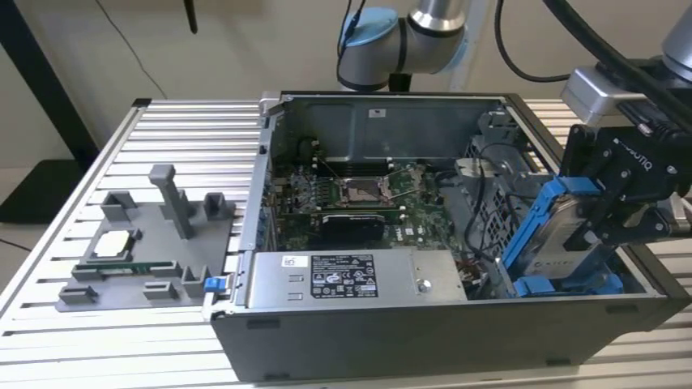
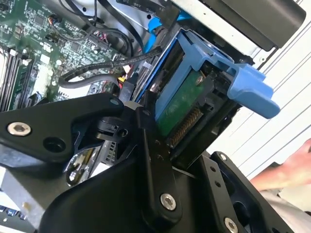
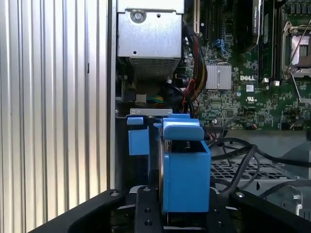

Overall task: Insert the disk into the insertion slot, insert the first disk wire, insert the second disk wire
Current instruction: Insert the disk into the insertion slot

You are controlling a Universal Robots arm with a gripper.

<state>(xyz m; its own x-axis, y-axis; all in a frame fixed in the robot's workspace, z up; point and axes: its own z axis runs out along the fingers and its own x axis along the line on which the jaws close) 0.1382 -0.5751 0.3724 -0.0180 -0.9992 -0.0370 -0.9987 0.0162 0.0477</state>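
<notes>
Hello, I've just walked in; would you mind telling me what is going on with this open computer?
The gripper is shut on the disk, a drive clipped in a blue frame. It holds the disk tilted over the insertion slot, at the exterior view's right end of the open computer case. The disk's lower end is down by the slot, but it is not seated. In the second wrist view, its connector edge has no wire plugged in.
</notes>
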